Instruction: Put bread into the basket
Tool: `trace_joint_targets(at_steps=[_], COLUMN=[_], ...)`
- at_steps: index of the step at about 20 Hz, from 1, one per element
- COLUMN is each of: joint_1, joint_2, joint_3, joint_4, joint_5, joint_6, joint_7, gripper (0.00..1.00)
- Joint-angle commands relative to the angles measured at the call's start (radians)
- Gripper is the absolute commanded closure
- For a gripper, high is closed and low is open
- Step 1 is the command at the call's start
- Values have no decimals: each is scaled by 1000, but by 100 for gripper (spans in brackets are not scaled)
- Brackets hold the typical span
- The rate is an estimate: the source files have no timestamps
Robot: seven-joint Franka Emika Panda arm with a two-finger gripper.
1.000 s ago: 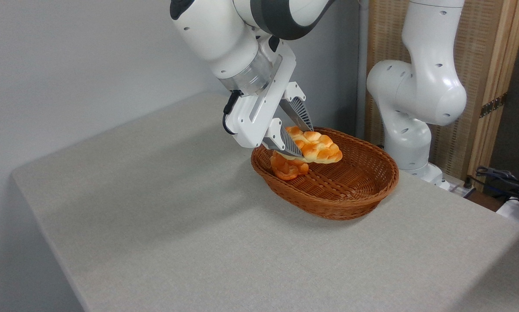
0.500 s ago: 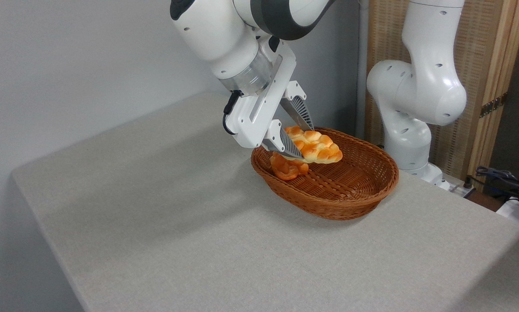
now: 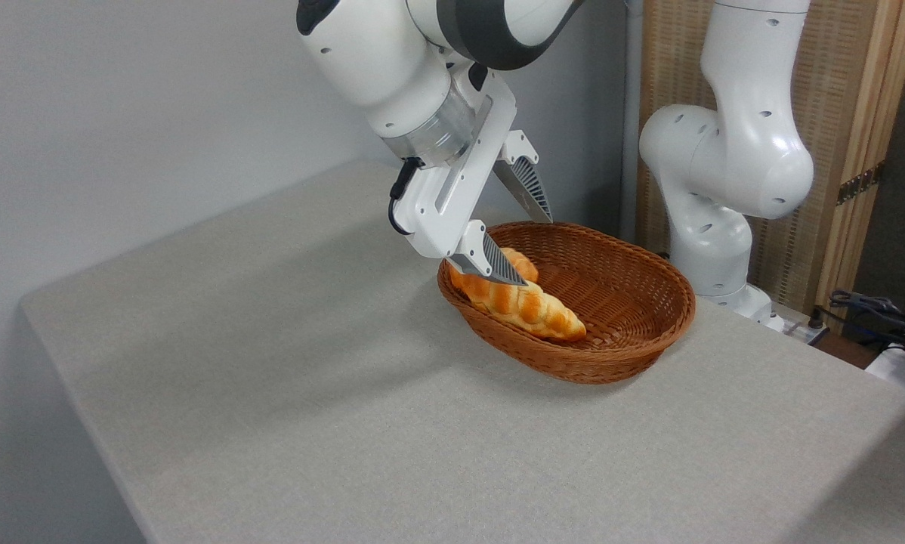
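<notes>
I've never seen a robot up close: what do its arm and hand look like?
The arm is glossy white and rounded, with a dark grey band at one joint. The hand has a boxy white body, a black cable looping along its side, and two grey, ribbed, wedge-shaped fingers.

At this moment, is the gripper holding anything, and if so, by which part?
Nothing is held. The gripper is open above the basket, its fingers spread apart, and the bread lies loose inside the basket against the near wall.
</notes>
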Motion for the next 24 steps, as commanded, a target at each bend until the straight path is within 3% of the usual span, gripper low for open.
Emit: trace_joint_targets(at_steps=[1, 5, 9, 18, 22, 24], joint_1=[-3, -3, -1, -3, -3, -3], joint_2=[-1, 0, 3, 48, 58, 58], joint_3=[9, 9, 12, 27, 27, 30], joint_4=[29, 84, 103, 141, 144, 150], joint_5=[-2, -6, -9, -12, -18, -52], joint_6=[5, 108, 248, 493, 504, 504], joint_7=[-2, -11, -144, -710, -929, -982], gripper=[0, 0, 0, 0, 0, 0])
